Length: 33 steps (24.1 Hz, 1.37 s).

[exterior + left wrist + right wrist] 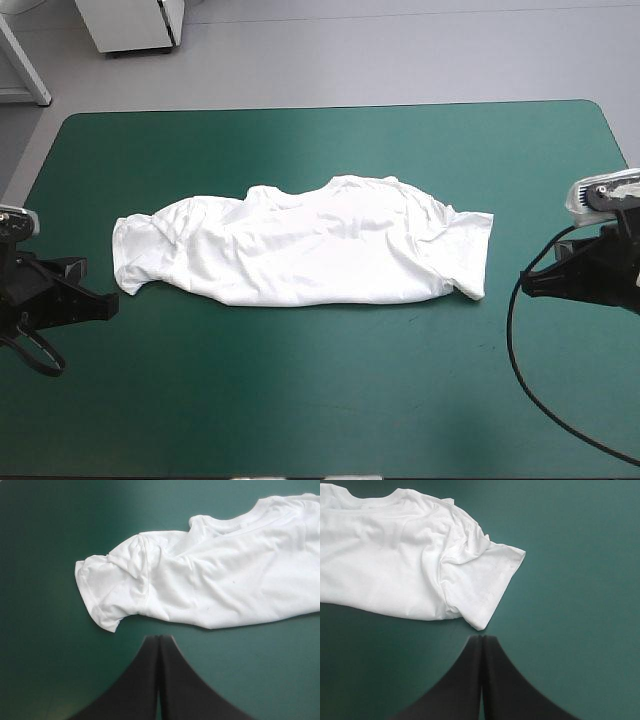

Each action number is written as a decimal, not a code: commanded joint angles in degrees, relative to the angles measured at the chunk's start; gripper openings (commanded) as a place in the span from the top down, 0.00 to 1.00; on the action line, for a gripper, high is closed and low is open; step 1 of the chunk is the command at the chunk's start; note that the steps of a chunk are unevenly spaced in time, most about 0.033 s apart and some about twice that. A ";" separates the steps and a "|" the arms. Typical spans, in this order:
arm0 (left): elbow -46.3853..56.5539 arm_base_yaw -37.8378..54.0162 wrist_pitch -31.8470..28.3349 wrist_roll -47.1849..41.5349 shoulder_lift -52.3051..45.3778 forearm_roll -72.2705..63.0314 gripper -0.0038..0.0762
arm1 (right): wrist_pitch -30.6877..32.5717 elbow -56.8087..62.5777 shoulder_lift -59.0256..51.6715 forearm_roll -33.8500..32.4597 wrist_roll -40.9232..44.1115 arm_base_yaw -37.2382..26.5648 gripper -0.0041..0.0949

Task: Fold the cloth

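The white T-shirt [310, 250] lies across the middle of the teal-green table, folded lengthwise into a wide band, neckline toward the far edge, a sleeve at each end. My left gripper [108, 303] hangs shut high above the table, out to the left of the shirt's left sleeve [107, 592], nothing held. In the left wrist view the left gripper [159, 639] forms one pointed arch. My right gripper [530, 283] hangs shut high above the table, out to the right of the right sleeve [485, 580].
Bare teal-green cover [320, 400] stretches in front of the shirt to the near edge, and another strip [320, 140] lies beyond it toward the far edge.
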 commanded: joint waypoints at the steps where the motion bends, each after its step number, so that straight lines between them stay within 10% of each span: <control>1: -1.44 -0.06 0.87 -0.31 0.05 -0.87 0.98 | -0.12 -1.74 -0.03 -0.46 -0.09 0.14 0.98; 5: -1.44 -0.06 1.10 0.11 0.05 -2.51 0.86 | -0.12 -1.74 -0.03 -0.46 -0.09 0.14 0.98; 10: -1.44 -0.06 1.51 -0.44 0.65 -7.94 0.20 | -0.12 -1.74 -0.03 -0.14 -0.09 0.14 0.98; 22: -5.11 0.27 1.51 -5.72 21.81 11.69 0.31 | -0.12 -1.74 0.16 -0.14 -0.09 0.14 0.98; 33: -10.66 12.77 -2.28 -7.60 36.94 0.34 0.32 | -0.12 -1.74 0.16 -0.14 -0.09 0.14 0.98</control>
